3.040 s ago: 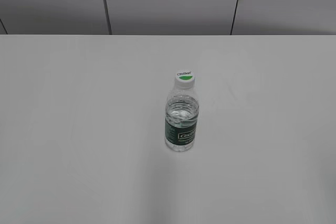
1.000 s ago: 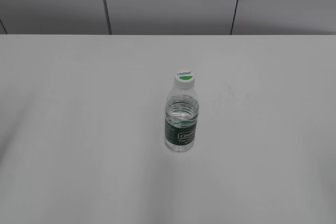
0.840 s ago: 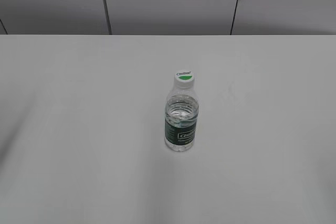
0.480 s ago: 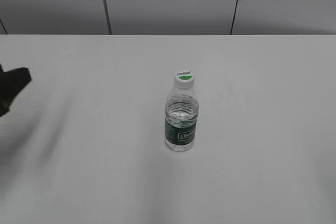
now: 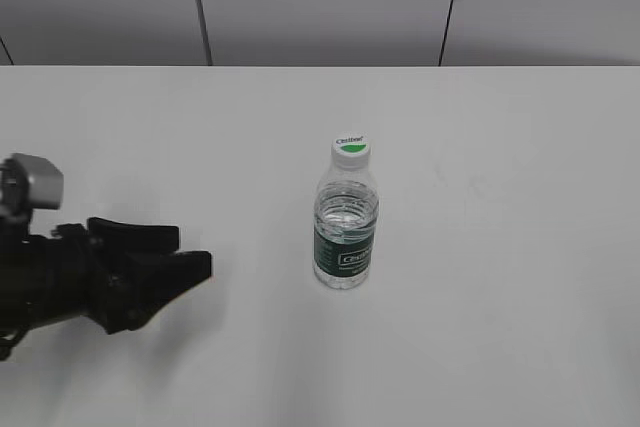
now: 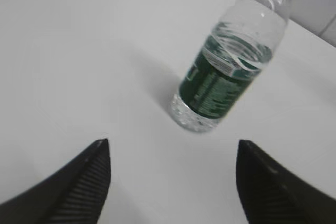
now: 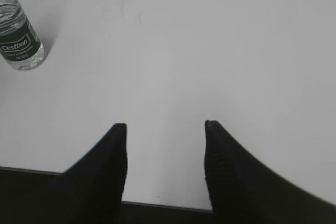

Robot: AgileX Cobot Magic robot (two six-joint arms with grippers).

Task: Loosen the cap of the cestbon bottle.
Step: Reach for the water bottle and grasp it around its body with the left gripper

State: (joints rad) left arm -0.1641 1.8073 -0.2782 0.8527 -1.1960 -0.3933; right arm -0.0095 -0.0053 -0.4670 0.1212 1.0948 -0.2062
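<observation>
The cestbon bottle (image 5: 346,232) stands upright mid-table, clear with a dark green label band. Its white cap (image 5: 351,148) with a green half-circle sits on top. My left gripper (image 5: 185,257) is at the left of the exterior view, open and empty, its tips pointing at the bottle from some distance. In the left wrist view the bottle (image 6: 223,80) stands ahead between the open fingers (image 6: 86,182); the cap is cut off at the top. My right gripper (image 7: 164,127) is open and empty near the table's front edge; the bottle (image 7: 20,40) is far to its upper left.
The white table (image 5: 520,247) runs back to a grey panelled wall (image 5: 320,2). The table's near edge (image 7: 157,205) shows under the right gripper. No other object stands on the table.
My left arm has come in from the left edge of the exterior view and moved right toward the bottle. The bottle has not moved.
</observation>
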